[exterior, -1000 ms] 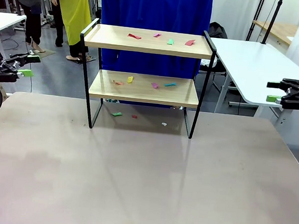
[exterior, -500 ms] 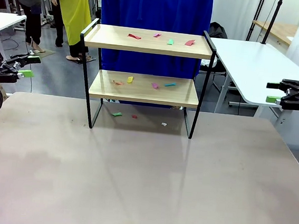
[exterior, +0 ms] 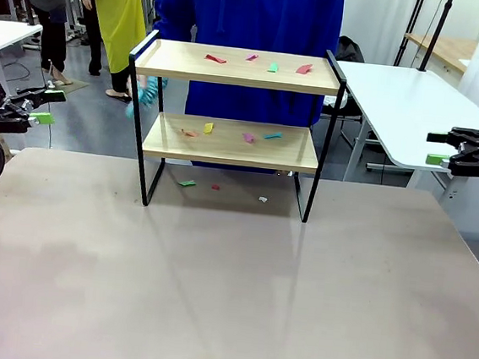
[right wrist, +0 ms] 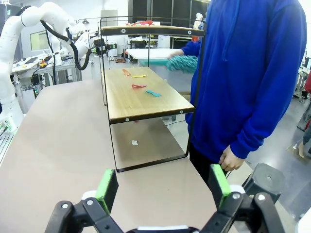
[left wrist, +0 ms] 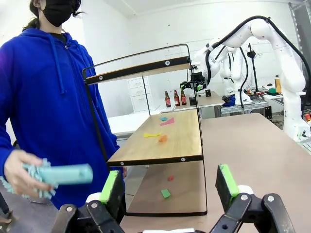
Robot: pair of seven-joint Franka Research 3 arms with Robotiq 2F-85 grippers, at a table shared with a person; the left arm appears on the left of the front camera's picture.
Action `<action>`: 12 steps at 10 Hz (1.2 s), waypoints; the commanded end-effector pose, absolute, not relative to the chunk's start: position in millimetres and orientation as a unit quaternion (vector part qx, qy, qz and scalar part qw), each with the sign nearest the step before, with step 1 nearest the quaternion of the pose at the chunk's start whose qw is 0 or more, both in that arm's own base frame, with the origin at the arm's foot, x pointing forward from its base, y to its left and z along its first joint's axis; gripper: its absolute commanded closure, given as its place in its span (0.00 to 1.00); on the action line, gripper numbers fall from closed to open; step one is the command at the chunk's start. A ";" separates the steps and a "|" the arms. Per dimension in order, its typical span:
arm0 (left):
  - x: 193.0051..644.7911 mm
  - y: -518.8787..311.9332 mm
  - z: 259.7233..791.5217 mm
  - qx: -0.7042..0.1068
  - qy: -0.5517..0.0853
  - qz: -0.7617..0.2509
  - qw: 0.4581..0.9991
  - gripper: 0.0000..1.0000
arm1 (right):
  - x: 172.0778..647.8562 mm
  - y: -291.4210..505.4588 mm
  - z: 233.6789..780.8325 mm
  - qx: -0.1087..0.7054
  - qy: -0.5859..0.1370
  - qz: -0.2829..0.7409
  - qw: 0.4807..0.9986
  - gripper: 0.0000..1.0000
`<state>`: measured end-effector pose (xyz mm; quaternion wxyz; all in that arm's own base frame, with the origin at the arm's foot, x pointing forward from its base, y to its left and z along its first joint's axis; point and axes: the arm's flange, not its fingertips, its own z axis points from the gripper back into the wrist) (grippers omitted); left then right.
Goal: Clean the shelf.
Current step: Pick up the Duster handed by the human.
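The shelf (exterior: pixel 237 69) stands at the table's far middle, two wooden boards in a black frame. Several coloured paper scraps (exterior: pixel 272 66) lie on its top board, more scraps (exterior: pixel 248 136) on the lower board (left wrist: pixel 165 143), and a few scraps (exterior: pixel 187 182) on the table under it. A person in a blue hoodie (exterior: pixel 255 16) stands behind it, holding a teal duster (exterior: pixel 142 94) by the shelf's left end; the duster (left wrist: pixel 58 174) (right wrist: pixel 182 62) is clear of the boards. My left gripper (exterior: pixel 47 103) (left wrist: pixel 170 187) is open at the far left. My right gripper (exterior: pixel 436 147) (right wrist: pixel 163 183) is open at the far right.
The beige tabletop (exterior: pixel 230 280) stretches bare in front of the shelf. A white table (exterior: pixel 408 102) stands at the back right, another (exterior: pixel 3 34) at the back left. People (exterior: pixel 112 6) stand farther off at the back left.
The person has shifted behind the shelf and brought the teal duster into view at its left end. Neither arm has moved.
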<state>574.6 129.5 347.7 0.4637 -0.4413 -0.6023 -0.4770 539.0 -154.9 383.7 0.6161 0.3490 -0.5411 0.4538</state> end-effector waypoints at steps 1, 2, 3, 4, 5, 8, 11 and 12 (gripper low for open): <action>573.5 130.0 350.5 -0.440 -0.600 -0.481 0.463 0.00 | 538.4 -153.9 385.6 0.348 -0.542 0.456 0.614 0.00; 573.5 130.0 350.5 -0.440 -0.600 -0.481 0.463 0.00 | 538.4 -153.9 385.6 0.348 -0.542 0.456 0.614 0.00; 573.5 130.0 350.5 -0.440 -0.600 -0.481 0.463 0.00 | 538.4 -153.9 385.6 0.348 -0.542 0.456 0.614 0.00; 573.5 130.0 350.5 -0.440 -0.600 -0.481 0.463 0.00 | 538.4 -153.9 385.6 0.348 -0.542 0.456 0.614 0.00; 573.5 130.0 350.5 -0.440 -0.600 -0.481 0.463 0.00 | 538.4 -153.9 385.6 0.348 -0.542 0.456 0.614 0.00; 573.5 130.0 350.5 -0.440 -0.600 -0.481 0.463 0.00 | 538.4 -153.9 385.6 0.348 -0.542 0.456 0.614 0.00; 573.5 130.0 350.5 -0.440 -0.600 -0.481 0.463 0.00 | 538.4 -153.9 385.6 0.348 -0.542 0.456 0.614 0.00; 573.5 130.0 350.5 -0.440 -0.600 -0.481 0.463 0.00 | 538.4 -153.9 385.6 0.348 -0.542 0.456 0.614 0.00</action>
